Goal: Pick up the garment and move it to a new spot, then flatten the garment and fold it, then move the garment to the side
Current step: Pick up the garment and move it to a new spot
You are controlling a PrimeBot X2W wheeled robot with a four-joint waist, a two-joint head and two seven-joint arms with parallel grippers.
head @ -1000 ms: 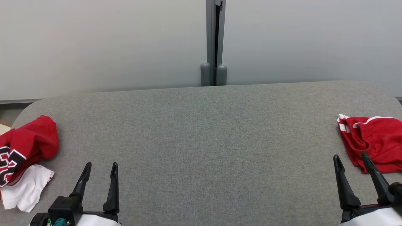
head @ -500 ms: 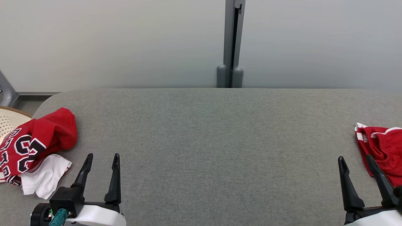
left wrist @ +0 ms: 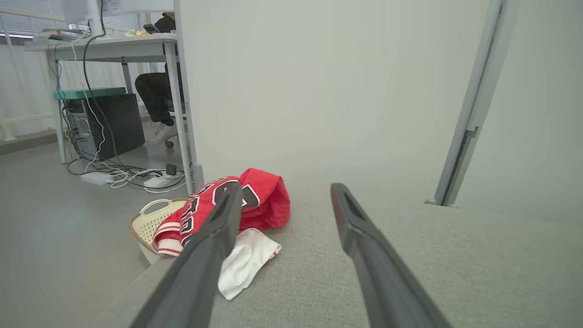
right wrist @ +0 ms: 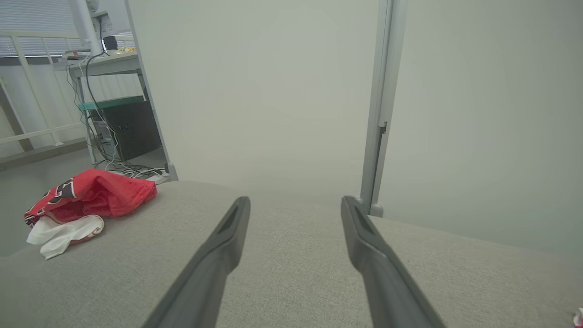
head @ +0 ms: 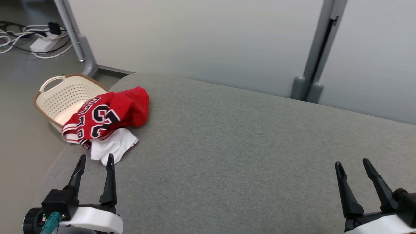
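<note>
Garment [head: 110,113] crumpled at table [head: 227,146] corner.
Left gripper [head: 96,156] and right gripper [head: 352,162] are held above table, spread wide, empty.

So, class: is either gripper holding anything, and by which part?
Nothing is held. The left gripper and right gripper are both open; the red jersey lies on the table.

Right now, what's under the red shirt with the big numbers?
A white cloth pokes out from under the red jersey at its near edge, lying on the grey table. How far it runs beneath, or anything else there, is covered.
</note>
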